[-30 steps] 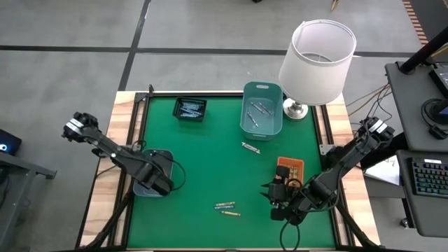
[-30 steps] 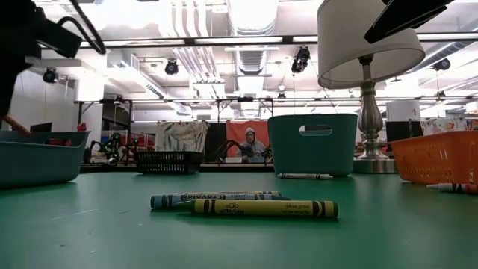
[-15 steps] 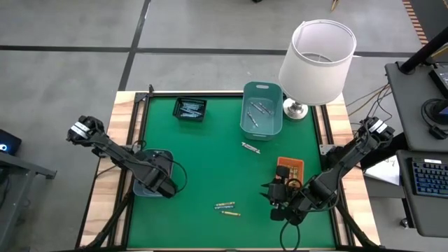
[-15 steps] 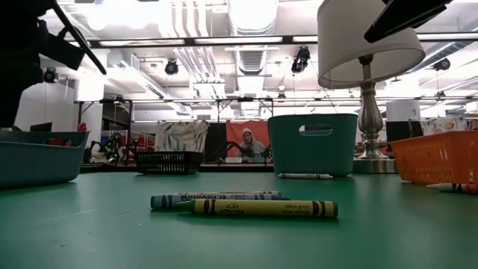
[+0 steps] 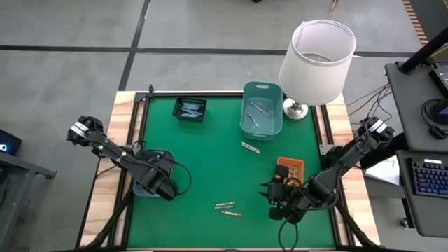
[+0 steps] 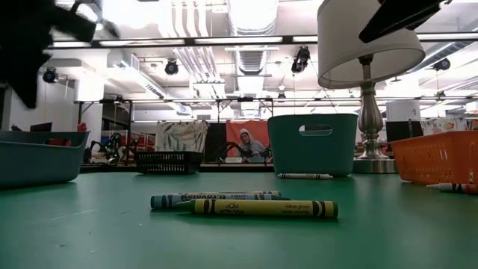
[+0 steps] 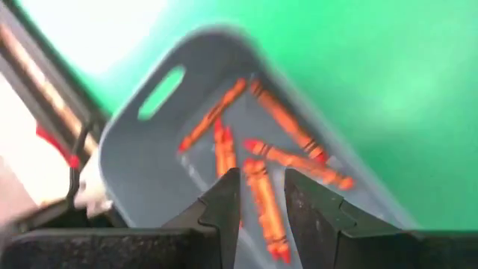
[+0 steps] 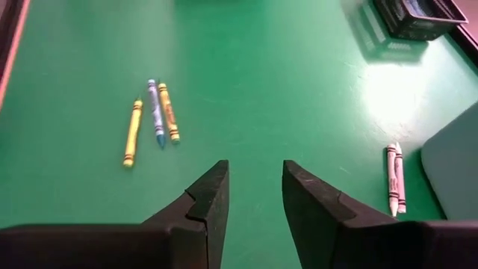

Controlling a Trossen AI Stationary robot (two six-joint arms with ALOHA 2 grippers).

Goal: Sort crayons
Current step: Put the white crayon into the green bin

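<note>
Three loose wax crayons [image 8: 153, 119], one yellow, one blue and one yellow-orange, lie side by side on the green table mat [image 5: 210, 154] near its front edge, and two white crayons [image 8: 394, 178] lie together farther back, just before the tall teal plastic bin [image 5: 262, 110]. Several orange crayons [image 7: 261, 161] already rest in the shallow grey-blue plastic tray [image 7: 142, 172] at the left edge, which suggests each container takes one colour; the small black mesh basket [image 5: 190, 108] and the orange mesh basket [image 5: 290, 168] hold others. The left gripper [image 7: 258, 205] hangs over the grey-blue tray with its jaws a narrow gap apart and nothing between them. The right gripper [image 8: 254, 198] hovers beside the orange basket, jaws parted and empty, facing the three loose crayons. Open mat lies between it and them, so the approach looks unobstructed; the white-shaded table lamp [image 5: 318, 59] stands well back.
</note>
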